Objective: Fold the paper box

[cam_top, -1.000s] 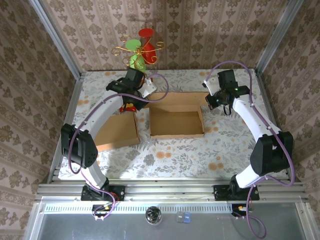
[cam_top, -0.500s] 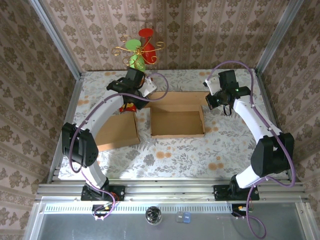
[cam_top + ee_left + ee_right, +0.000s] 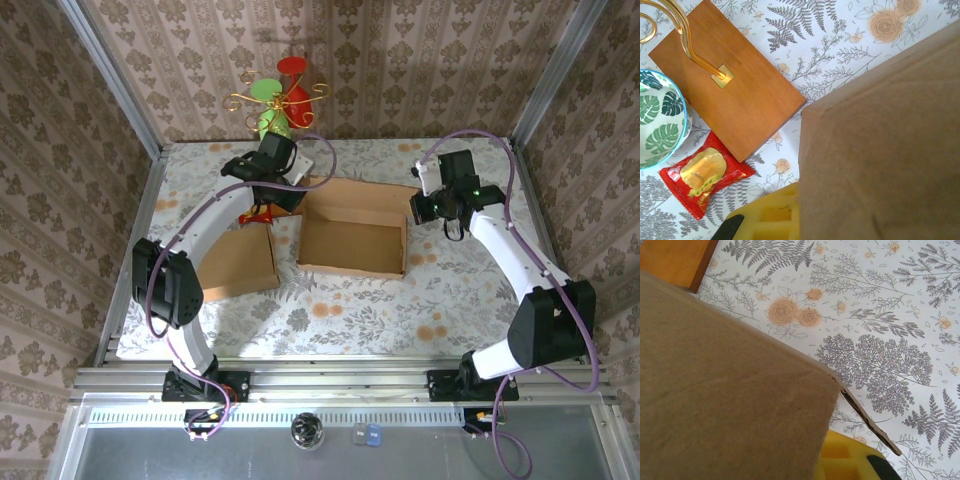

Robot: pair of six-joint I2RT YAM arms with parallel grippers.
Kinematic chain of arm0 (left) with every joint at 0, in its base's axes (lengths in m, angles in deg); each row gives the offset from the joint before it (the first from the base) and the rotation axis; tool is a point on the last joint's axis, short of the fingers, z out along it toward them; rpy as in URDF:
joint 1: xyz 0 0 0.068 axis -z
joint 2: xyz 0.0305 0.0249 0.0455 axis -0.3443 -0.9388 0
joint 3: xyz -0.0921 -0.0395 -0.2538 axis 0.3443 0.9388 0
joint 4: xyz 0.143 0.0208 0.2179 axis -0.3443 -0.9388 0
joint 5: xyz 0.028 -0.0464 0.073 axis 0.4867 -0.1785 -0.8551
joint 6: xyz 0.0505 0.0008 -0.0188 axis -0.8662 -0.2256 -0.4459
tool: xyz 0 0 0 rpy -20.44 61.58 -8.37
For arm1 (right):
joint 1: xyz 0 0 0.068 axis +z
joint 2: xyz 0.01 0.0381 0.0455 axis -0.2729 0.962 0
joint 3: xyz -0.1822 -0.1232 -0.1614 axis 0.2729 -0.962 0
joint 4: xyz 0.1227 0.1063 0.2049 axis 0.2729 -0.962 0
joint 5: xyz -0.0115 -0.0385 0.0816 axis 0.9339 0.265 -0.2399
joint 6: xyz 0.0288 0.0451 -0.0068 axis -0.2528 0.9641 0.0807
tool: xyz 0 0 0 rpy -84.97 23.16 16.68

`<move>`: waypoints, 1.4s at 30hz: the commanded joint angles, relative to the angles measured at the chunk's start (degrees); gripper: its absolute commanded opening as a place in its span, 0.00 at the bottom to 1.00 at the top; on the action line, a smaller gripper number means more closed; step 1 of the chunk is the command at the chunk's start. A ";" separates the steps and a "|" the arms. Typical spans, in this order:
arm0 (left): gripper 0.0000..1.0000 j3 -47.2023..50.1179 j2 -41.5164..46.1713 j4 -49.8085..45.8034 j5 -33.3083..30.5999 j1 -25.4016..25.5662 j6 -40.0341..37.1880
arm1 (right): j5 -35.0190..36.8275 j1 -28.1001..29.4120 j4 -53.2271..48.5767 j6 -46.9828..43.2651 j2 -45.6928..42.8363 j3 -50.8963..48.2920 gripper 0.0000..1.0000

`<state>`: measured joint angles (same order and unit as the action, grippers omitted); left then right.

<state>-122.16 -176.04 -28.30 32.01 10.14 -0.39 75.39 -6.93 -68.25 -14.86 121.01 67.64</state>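
Mid-frame, box point(image 3: 352, 232) open side up, long axis left to right; left gripper point(image 3: 293, 190) and right gripper point(image 3: 417, 207) clamped on its upper corners.

Plain brown cardboard box point(image 3: 352, 240), half-folded, sitting mid-table point(image 3: 350, 320). Shallow open tray with low walls up along the near edge and both sides, a bit skewed, far side looking lifted. Far flap point(image 3: 365, 190) raised and leaning back. Flat brown panel point(image 3: 238, 265) lying just left of the tray with a narrow gap between; can't tell if joined. Up close in the wrist views: matte board, a crease at one corner, one edge slightly ragged.
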 commanded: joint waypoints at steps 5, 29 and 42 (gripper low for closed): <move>0.00 0.79 0.52 2.62 -0.45 0.57 2.96 | 2.91 -0.65 1.15 2.30 -3.15 -1.96 0.25; 0.00 2.64 1.87 1.99 -2.06 0.13 -10.63 | -5.81 -7.97 -1.60 -13.97 6.98 9.12 0.57; 0.00 0.87 0.15 1.90 -1.36 -0.05 -9.41 | -5.62 -5.53 -6.10 -13.00 12.35 13.95 0.22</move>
<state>-119.34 -175.50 -25.92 30.68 10.51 -9.83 68.98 -12.88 -71.90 -28.26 132.53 79.60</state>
